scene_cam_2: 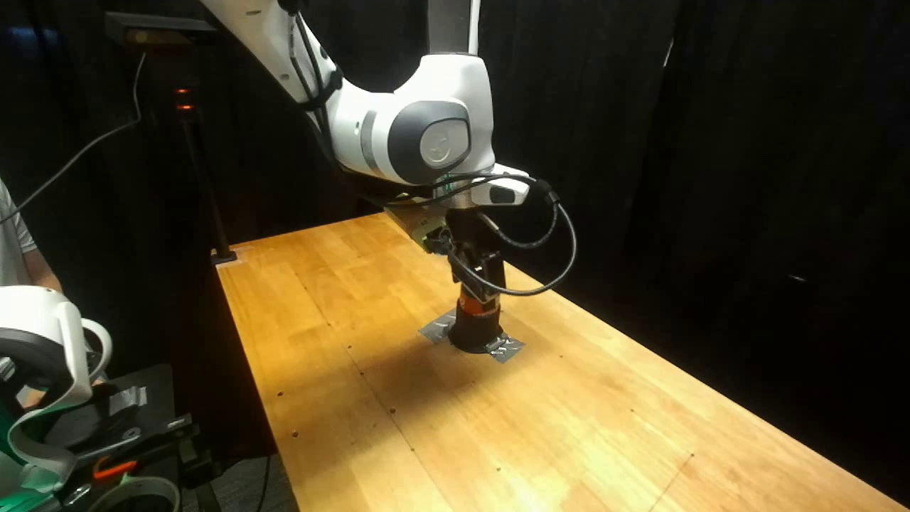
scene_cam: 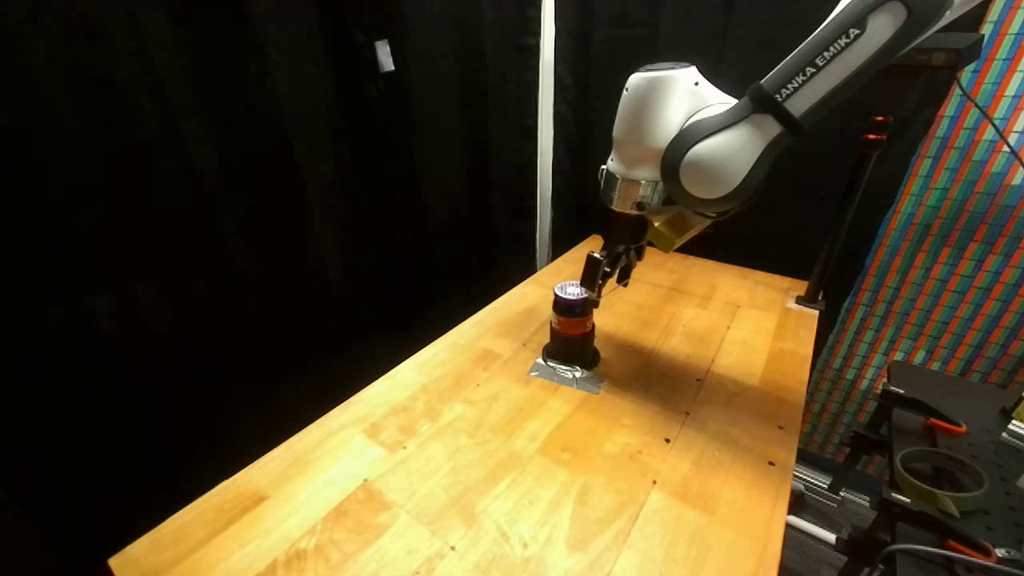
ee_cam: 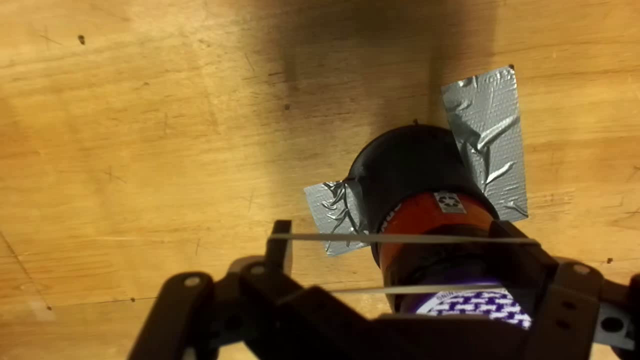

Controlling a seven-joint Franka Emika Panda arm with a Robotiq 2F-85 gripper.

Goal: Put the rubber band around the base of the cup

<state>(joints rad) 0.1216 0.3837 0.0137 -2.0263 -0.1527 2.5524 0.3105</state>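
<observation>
Two taut strands of a rubber band (ee_cam: 405,238) stretch across the gripper (ee_cam: 397,245), whose fingers (ee_cam: 278,252) stand wide apart. In the wrist view the cup (ee_cam: 435,212), dark with an orange-red stripe, stands toward five o'clock, both strands crossing in front; whether they touch it I cannot tell. Silver duct tape (ee_cam: 492,142) meets its black base (ee_cam: 407,160) at two and eight o'clock on the wooden tabletop (ee_cam: 150,150).

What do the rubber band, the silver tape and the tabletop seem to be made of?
Rubber band: likely rubber, dull greyish, stretched into two thin strands.
Silver tape: probably cloth-backed duct tape, shiny, with creases and a fine weave.
Tabletop: apparently wood, slightly glossy, with grain and seams.
</observation>
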